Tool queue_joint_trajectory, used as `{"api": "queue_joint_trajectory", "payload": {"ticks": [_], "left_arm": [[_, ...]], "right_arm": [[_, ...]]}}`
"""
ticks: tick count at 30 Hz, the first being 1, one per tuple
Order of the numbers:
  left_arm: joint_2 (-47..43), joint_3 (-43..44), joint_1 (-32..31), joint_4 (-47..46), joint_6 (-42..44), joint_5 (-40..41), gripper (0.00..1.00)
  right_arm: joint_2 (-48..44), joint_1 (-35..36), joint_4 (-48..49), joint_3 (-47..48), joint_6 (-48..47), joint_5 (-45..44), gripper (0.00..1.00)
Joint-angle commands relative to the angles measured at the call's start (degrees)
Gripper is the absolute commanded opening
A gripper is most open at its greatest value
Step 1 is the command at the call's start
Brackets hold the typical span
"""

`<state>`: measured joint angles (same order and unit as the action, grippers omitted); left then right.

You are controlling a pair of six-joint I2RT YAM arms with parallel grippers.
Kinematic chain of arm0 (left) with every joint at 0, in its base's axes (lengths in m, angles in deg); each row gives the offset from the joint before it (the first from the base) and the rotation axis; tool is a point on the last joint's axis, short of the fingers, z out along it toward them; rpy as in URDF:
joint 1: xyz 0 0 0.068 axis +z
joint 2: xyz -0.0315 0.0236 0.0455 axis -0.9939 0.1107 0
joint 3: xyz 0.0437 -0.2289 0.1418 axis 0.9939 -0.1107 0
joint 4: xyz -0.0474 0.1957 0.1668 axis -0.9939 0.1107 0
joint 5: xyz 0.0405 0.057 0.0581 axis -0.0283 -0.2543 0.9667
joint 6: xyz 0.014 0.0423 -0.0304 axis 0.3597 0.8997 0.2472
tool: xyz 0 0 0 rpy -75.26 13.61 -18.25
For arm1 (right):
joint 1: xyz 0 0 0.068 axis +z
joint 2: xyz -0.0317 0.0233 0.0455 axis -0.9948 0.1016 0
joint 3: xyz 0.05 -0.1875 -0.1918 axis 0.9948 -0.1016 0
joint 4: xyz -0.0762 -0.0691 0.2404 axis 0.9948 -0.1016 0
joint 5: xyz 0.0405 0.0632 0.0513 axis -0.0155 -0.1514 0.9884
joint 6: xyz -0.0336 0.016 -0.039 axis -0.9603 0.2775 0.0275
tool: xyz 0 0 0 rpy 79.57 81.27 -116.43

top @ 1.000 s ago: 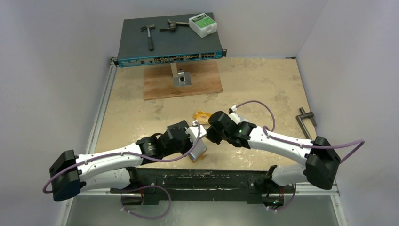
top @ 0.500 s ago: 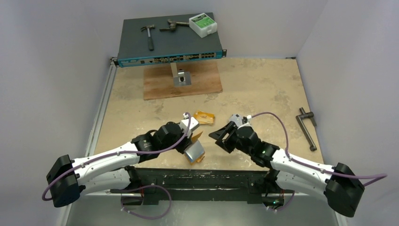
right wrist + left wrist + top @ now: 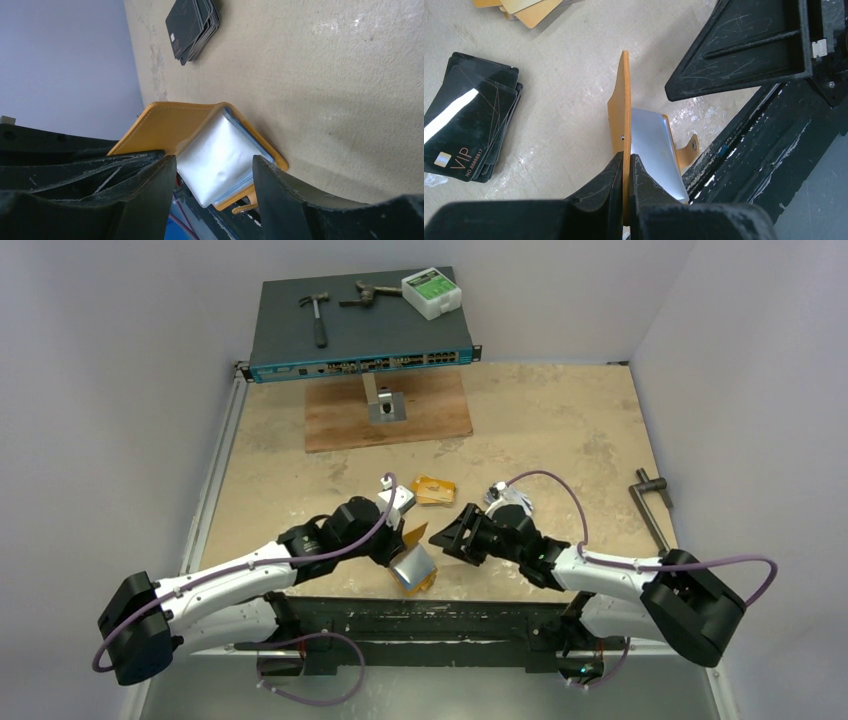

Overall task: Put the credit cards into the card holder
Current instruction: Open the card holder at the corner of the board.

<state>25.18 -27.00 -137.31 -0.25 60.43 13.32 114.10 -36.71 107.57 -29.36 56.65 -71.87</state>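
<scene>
The holder (image 3: 625,100) is orange, its inner sleeves (image 3: 651,145) silvery-white. The black cards (image 3: 471,117) carry a silver chip and gold "VIP" lettering; the other cards (image 3: 529,7) are orange-gold. The counter (image 3: 569,60) is mottled beige, the fingers (image 3: 599,190) black with pale scuffs.

Top black card (image 3: 461,125), 9 o'clock in left wrist view: "VIP"
Line beneath: "NO.8888…", last digits unclear
</scene>
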Motion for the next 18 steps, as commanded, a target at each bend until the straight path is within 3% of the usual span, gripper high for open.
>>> {"api": "queue_joint_trajectory", "payload": {"ticks": [1,18], "left_arm": [[-1.57,-0.91,0.58,-2.31,-2.20,-0.89,0.04],[-2.21,-3.04,0.66,-3.74,-1.24,-1.21,0.04]], "right_arm": [[0.28,-0.40,4.98,-0.62,-2.89,4.12,0.58],[17.22,-0.57,14.98,3.67,-7.58,13.41,0.55]]}}
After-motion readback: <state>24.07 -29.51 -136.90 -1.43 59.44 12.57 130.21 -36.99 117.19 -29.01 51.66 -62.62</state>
